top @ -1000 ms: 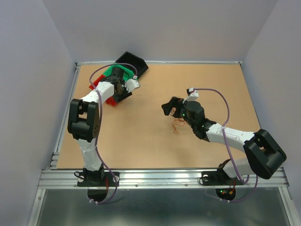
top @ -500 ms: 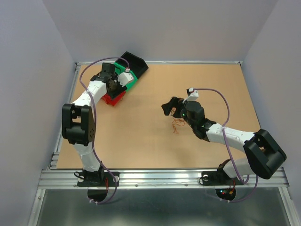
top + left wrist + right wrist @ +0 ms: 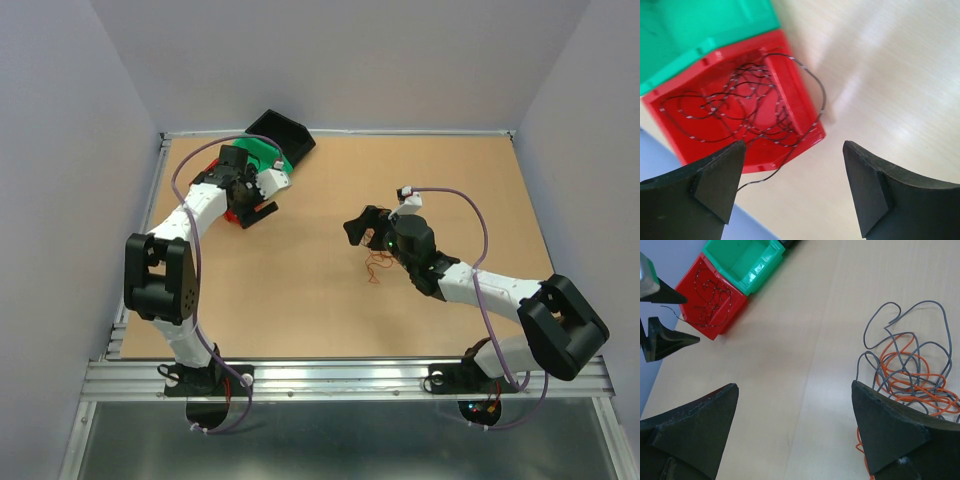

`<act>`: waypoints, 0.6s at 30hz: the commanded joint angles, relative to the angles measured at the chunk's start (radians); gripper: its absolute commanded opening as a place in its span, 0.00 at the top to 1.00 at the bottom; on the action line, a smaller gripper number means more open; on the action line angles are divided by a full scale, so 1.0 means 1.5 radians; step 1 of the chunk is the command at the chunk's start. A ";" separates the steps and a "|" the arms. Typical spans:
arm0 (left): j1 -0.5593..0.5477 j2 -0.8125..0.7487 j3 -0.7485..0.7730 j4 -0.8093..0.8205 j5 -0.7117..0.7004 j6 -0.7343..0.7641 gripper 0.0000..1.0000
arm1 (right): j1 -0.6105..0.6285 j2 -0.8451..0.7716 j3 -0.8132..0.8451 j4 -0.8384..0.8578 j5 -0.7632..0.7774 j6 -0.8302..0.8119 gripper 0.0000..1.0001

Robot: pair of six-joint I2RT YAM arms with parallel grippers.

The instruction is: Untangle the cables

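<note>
A dark thin cable (image 3: 740, 107) lies curled in the red bin (image 3: 807, 107), with one end trailing over the rim. An orange cable and a grey cable (image 3: 907, 372) lie tangled together on the table; they also show in the top view (image 3: 377, 266). My left gripper (image 3: 795, 187) is open and empty, well above the table beside the red bin (image 3: 240, 216). In the top view the left gripper (image 3: 258, 203) is by that bin. My right gripper (image 3: 795, 427) is open and empty, with the tangle by its right finger. In the top view the right gripper (image 3: 362, 228) is just above the tangle.
A green bin (image 3: 266, 156) and a black bin (image 3: 282, 130) stand in a row behind the red bin at the table's back left. The green bin (image 3: 747, 260) looks empty in the right wrist view. The table's left rail (image 3: 140, 240) runs close to the bins.
My left arm has swung its wrist to the left and turned it, so the gripper now points at the red bin's near side. The right arm and the tangle have not moved.
</note>
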 commanded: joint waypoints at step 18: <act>-0.004 0.097 0.048 0.056 -0.062 -0.006 0.92 | -0.001 -0.014 -0.008 0.036 -0.001 -0.012 0.00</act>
